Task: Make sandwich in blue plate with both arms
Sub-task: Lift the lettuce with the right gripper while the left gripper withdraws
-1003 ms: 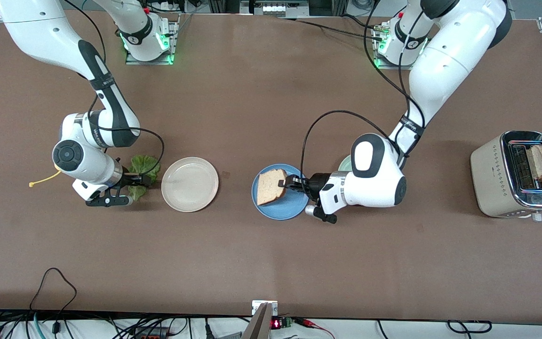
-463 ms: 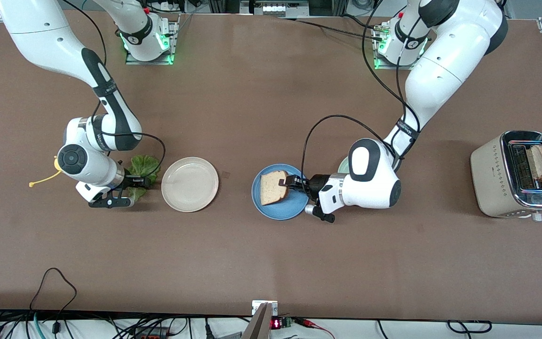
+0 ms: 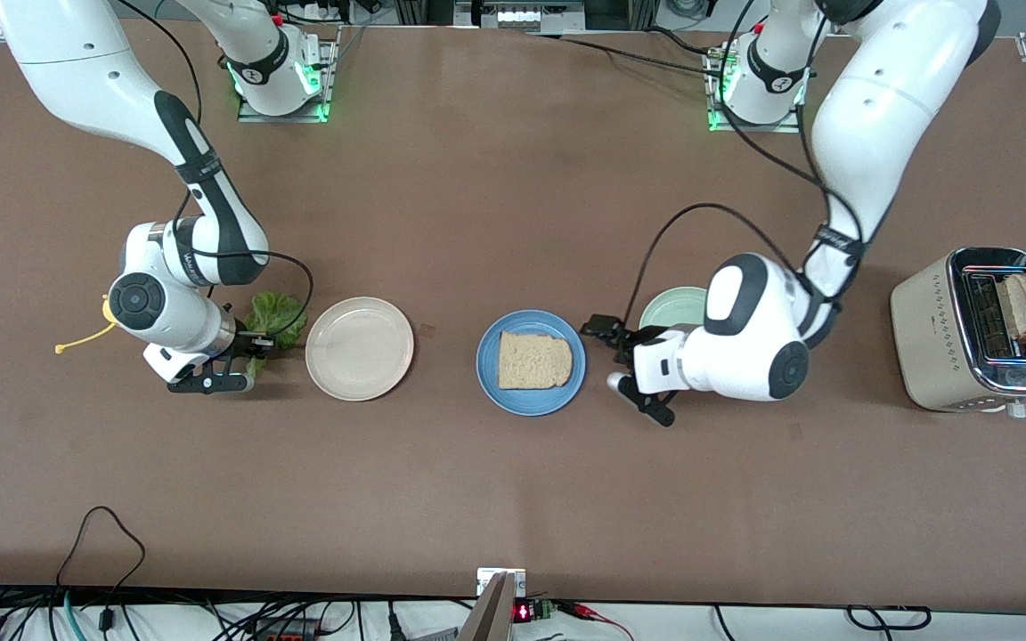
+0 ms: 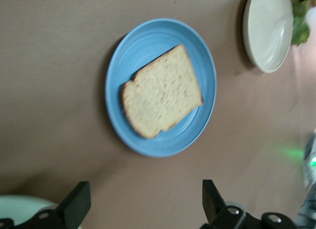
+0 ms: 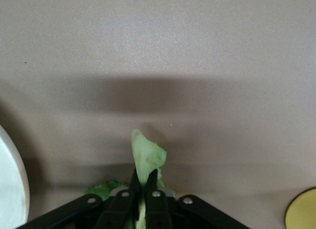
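A light-brown bread slice [image 3: 535,361] lies flat on the blue plate [image 3: 493,385] at the middle of the table. It also shows in the left wrist view [image 4: 162,93] on the plate [image 4: 123,56]. My left gripper [image 3: 606,336] is open and empty, just off the plate's rim toward the left arm's end; its jaws stand wide apart in the wrist view [image 4: 144,194]. My right gripper [image 3: 255,343] is shut on a ruffled green lettuce leaf [image 3: 272,316], low beside the cream plate; the leaf [image 5: 147,155] sticks out between the closed fingers [image 5: 144,177]. A second bread slice [image 3: 1023,305] stands in the toaster.
A cream-white plate [image 3: 359,347] sits between the lettuce and the blue plate. A mint-green plate [image 3: 669,307] is partly under the left wrist. A beige toaster [image 3: 932,329] stands at the left arm's end. A yellow object [image 3: 81,340] lies by the right wrist.
My left gripper let go of the bread, which dropped from tilted to flat on the blue plate. It opened and drew back toward the left arm's end. The right gripper barely moved.
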### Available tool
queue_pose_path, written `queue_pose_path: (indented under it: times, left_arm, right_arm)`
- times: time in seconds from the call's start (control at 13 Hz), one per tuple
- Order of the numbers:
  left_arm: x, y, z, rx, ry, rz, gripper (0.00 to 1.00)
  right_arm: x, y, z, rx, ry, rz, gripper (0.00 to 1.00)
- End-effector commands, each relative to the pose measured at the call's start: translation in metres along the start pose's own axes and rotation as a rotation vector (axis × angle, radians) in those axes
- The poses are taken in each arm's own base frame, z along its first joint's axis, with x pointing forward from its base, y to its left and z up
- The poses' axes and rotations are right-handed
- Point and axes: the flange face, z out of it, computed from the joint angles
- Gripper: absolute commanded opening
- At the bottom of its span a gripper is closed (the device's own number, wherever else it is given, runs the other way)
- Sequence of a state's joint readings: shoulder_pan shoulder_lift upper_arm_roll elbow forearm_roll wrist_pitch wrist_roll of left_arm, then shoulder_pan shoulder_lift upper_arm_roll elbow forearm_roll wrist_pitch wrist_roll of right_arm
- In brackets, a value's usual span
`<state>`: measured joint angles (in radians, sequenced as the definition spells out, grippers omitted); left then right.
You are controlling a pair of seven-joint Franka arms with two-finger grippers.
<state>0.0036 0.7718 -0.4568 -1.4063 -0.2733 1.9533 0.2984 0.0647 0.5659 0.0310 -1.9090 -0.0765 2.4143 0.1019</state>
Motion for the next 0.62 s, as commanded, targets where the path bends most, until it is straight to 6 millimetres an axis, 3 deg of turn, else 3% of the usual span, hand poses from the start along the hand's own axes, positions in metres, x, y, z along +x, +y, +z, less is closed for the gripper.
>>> queue_pose_path:
  times: [0.0,0.08,0.23,0.31,0.46,0.54]
  left_arm:
    - [-0.023,0.008,-0.045,0.186,-0.086,0.051,1.0]
    - [-0.031,0.006,-0.066,0.28,-0.113,0.056,1.0]
    - [-0.042,0.004,-0.094,0.46,-0.177,0.093,1.0]
    - [-0.047,-0.005,-0.119,0.53,-0.173,0.097,1.0]
    - [-0.066,-0.008,-0.162,0.556,-0.187,0.049,1.0]
    - [-0.074,-0.007,-0.194,0.56,-0.184,0.015,1.0]
  right_arm:
    - [0.006,0.001,-0.006,-0.008,0.016,-0.008,0.0]
    - [0.008,0.002,-0.012,-0.011,0.005,-0.007,0.0]
    - [0.008,0.01,-0.055,-0.011,-0.063,0.02,0.0]
    - [0.008,0.006,-0.078,0.005,-0.095,0.037,0.0]
    - [0.013,-0.014,-0.115,0.123,-0.156,0.153,0.0]
    - [0.015,-0.043,-0.133,0.171,-0.186,0.208,0.0]
